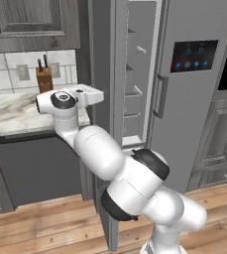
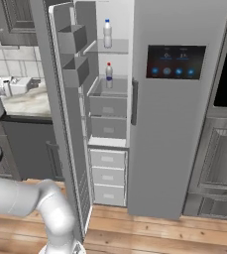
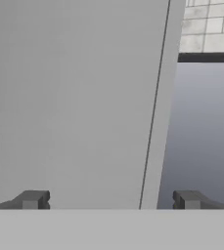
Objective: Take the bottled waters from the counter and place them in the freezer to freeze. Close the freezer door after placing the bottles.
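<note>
STEP: closing the freezer door (image 2: pixel 65 124) | BOTTLES: blue-capped bottle (image 2: pixel 107 33) standing on the upper shelf, red-capped bottle (image 2: pixel 109 75) on the shelf below, at 6 o'clock of it | GRIPPER (image 3: pixel 111 199): jaws apart, holding nothing, facing the door's outer panel | RISK: the fingers may be straddling the door edge, so a push could slip off and leave the door ajar.
</note>
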